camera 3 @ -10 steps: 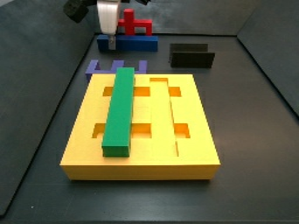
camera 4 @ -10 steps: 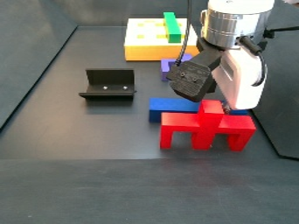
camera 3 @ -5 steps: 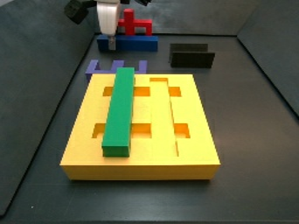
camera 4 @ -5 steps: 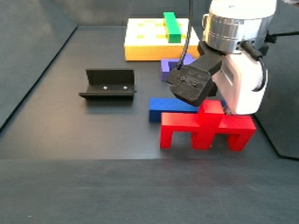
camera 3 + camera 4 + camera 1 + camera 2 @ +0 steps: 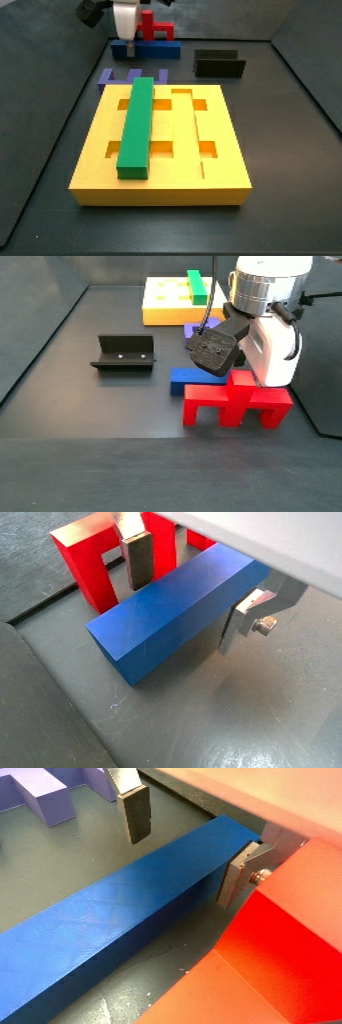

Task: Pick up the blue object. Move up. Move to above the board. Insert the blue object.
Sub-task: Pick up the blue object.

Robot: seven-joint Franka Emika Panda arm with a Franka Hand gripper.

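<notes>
I see my gripper with its fingers wide apart around the long deep-blue bar, not squeezing it.

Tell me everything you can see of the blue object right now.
The blue object is a plain, deep blue rectangular bar with a matte, faintly textured surface and no holes showing. It lies flat on the dark floor beside the red piece, far from the board. The tool straddles it: one finger on each long side, gaps showing in both wrist views, so not yet clamped. In a side view, the arm and the red piece hide about half of it.
</notes>
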